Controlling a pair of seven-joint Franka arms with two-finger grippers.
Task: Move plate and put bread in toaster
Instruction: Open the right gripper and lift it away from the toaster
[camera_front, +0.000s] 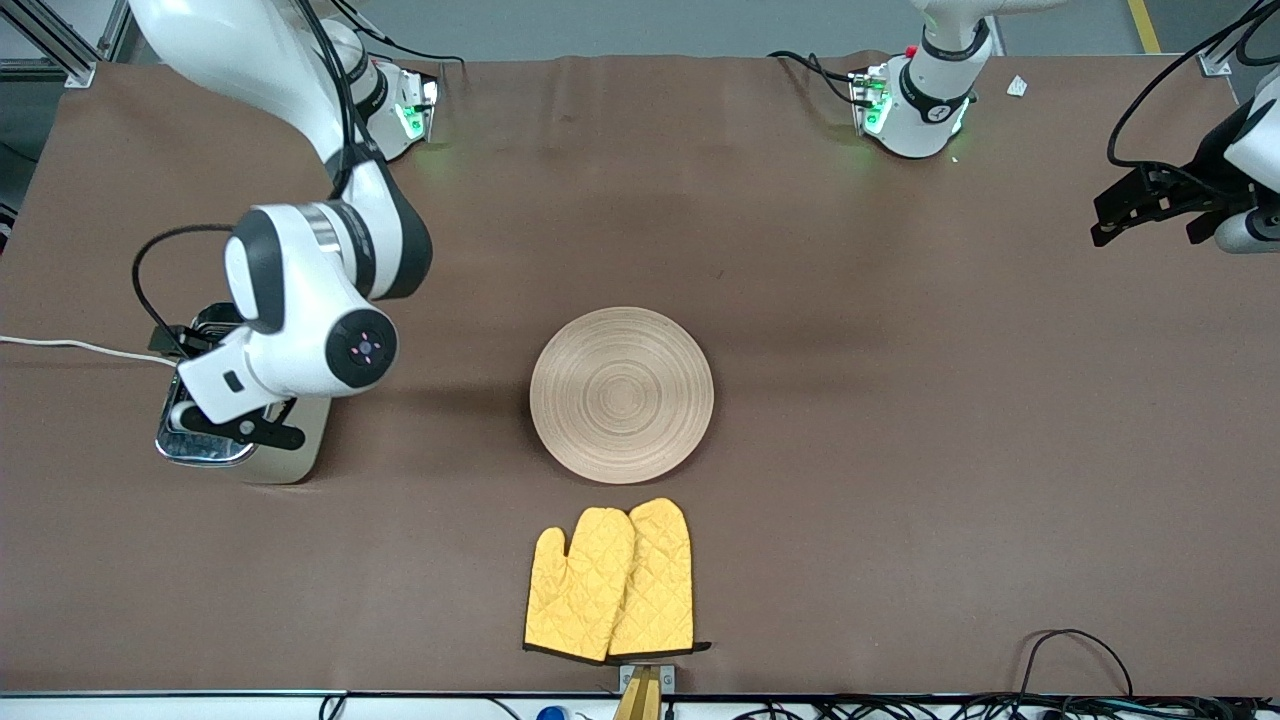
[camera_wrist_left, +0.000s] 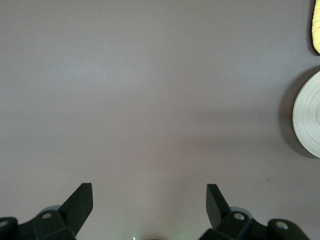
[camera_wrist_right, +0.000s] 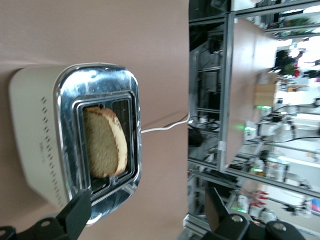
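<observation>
1. Two arms reach over the brown table (camera_front: 900, 420) in the front view. The right gripper (camera_front: 235, 425) hangs over the toaster (camera_front: 285, 465), which stands at the right arm's end of the table with a white cord (camera_front: 70, 346) trailing off toward the table's edge. The arm hides most of the toaster's chrome top. The left gripper (camera_front: 1145, 210) is up in the air over the left arm's end of the table, where that arm waits. The wooden plate (camera_front: 622, 394) lies flat in the middle of the table with nothing on it. A pair of yellow oven mitts (camera_front: 612, 585) lies just nearer to the front camera than the plate, close to it but apart.

2. The left wrist view shows the left gripper (camera_wrist_left: 150, 200) with its fingers (camera_wrist_left: 80, 202) spread wide and nothing between them, above bare tabletop. An edge of the plate (camera_wrist_left: 309, 122) and a corner of a mitt (camera_wrist_left: 316, 27) show at the border.

3. The right wrist view looks down on the toaster (camera_wrist_right: 35, 135). The bread (camera_wrist_right: 102, 142) stands in one of its slots, its upper part sticking out above the chrome top. The right gripper (camera_wrist_right: 147, 210) has its fingers (camera_wrist_right: 77, 215) wide apart, holding nothing and clear of the bread.
</observation>
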